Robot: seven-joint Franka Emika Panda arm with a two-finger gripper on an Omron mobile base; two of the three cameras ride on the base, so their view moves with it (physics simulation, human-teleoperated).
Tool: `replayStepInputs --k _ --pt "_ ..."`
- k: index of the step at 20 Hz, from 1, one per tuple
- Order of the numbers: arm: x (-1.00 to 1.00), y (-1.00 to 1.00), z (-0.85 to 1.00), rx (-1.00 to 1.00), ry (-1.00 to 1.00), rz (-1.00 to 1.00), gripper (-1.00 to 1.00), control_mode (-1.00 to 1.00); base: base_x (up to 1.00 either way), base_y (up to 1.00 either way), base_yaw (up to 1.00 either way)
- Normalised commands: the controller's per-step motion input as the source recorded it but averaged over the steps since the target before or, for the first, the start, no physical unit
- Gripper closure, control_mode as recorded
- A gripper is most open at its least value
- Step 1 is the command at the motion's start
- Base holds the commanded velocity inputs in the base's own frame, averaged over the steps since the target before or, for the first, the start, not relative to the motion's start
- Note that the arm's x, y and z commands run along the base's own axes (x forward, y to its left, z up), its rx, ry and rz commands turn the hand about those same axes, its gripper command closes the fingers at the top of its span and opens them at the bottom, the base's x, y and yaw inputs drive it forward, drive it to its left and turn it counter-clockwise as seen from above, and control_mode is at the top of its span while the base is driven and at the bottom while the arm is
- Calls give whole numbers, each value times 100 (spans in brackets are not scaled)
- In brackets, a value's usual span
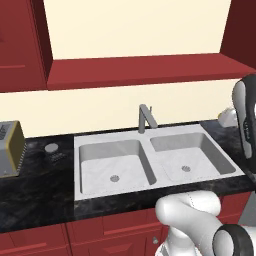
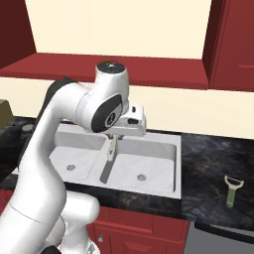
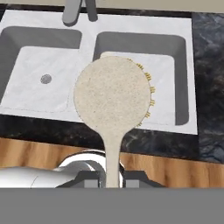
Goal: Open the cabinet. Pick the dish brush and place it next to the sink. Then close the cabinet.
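Observation:
The cabinet (image 1: 145,70) above the counter stands open, showing its cream back wall and red floor board. My gripper (image 2: 113,145) is shut on the handle of the dish brush (image 2: 106,168), which hangs down over the sink (image 2: 177,168). In the hand view the brush's round pale head (image 3: 113,94) with tan bristles at its right edge covers the right basin, and its handle runs down between my fingertips (image 3: 89,179). The double-basin sink (image 1: 145,134) lies straight ahead, and the brush hovers above it without touching.
A grey faucet (image 1: 145,117) rises behind the sink's divider. A green-handled peeler (image 2: 232,191) lies on the dark counter right of the sink. A yellow-grey appliance (image 1: 10,147) stands at the far left.

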Motion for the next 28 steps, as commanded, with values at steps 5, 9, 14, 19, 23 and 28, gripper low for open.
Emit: replayStepInputs --k 5,9,14,19,23,28 --pt "4 -88 -49 -2 4 0 100 -100 0 0 0" --pt "42 -66 -47 -7 11 -1 100 -100 0 0 0" --pt "49 -61 -59 -5 15 -10 100 -100 0 0 0" --pt "34 -59 -50 0 5 -7 100 -100 0 0 0" --pt "45 -40 -41 0 3 0 100 -100 0 0 0" --pt "43 -32 -48 0 7 0 100 -100 0 0 0"
